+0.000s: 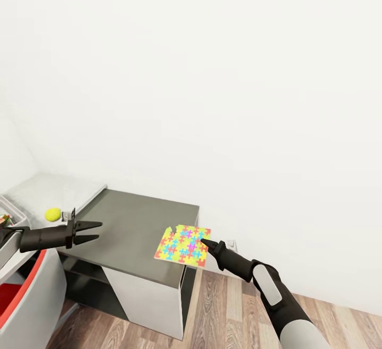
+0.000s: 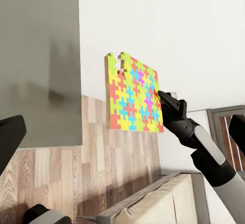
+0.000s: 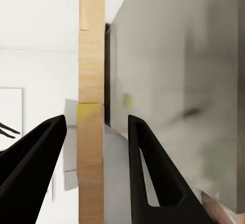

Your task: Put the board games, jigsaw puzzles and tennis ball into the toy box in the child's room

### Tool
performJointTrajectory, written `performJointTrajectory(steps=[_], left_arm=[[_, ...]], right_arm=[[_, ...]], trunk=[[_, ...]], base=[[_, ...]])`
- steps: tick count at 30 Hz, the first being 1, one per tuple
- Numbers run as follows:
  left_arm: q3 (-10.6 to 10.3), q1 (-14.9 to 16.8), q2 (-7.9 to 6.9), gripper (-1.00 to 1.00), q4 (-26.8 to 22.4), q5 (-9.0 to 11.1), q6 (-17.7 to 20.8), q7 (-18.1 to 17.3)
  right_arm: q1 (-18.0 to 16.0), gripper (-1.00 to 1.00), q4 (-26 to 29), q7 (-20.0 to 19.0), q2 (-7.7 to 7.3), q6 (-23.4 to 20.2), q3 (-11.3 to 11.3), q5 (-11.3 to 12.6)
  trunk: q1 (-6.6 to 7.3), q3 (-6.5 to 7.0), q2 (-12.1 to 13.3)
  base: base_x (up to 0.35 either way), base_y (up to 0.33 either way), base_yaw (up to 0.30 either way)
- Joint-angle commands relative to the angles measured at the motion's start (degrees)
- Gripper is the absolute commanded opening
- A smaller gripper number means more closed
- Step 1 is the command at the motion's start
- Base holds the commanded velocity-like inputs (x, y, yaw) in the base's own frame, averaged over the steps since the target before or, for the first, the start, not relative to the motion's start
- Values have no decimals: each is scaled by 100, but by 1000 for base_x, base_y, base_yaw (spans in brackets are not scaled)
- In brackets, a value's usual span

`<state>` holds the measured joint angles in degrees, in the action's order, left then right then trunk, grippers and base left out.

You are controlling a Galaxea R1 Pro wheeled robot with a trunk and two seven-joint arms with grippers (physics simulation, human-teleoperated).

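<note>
A jigsaw puzzle (image 1: 183,245), a bright multicoloured sheet, is in the air off the right side of the table's dark grey side unit (image 1: 132,221). My right gripper (image 1: 204,243) is open at the puzzle's right edge. In the right wrist view that edge (image 3: 92,132) stands between the two fingers (image 3: 153,168) with a gap on each side. The left wrist view shows the puzzle (image 2: 133,93) with the right gripper (image 2: 163,97) beside it. My left gripper (image 1: 95,232) hovers open and empty over the unit's left side. The tennis ball (image 1: 52,213) lies on the white table (image 1: 63,189).
The toy box's grey rim (image 1: 9,205) shows at the far left edge with something colourful inside. A white wall stands behind the unit. Wooden floor (image 1: 228,306) lies in front and to the right. A white and red chair (image 1: 21,296) is at the lower left.
</note>
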<state>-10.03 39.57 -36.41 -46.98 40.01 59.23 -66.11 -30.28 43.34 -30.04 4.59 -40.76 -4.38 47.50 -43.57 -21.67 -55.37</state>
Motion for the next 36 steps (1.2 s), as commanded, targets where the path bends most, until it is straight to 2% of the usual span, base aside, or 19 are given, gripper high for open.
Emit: performJointTrajectory(steps=[1, 27, 36], left_arm=[[-22, 7, -6, 100, 4, 15, 27, -16], [-25, 7, -6, 100, 4, 6, 27, -8], [-34, 7, -3, 100, 4, 6, 25, -5]], right_arm=[[-4, -100, 1, -11, 7, -37, -28, -5], [-2, -100, 38, -11, 13, -37, -21, -12], [12, -100, 41, -11, 14, -30, -28, -13]], trunk=[[22, 12, 37], [593, 480, 1079], [791, 710, 1440]], base=[[0, 0, 0], [0, 0, 0], [0, 0, 0]])
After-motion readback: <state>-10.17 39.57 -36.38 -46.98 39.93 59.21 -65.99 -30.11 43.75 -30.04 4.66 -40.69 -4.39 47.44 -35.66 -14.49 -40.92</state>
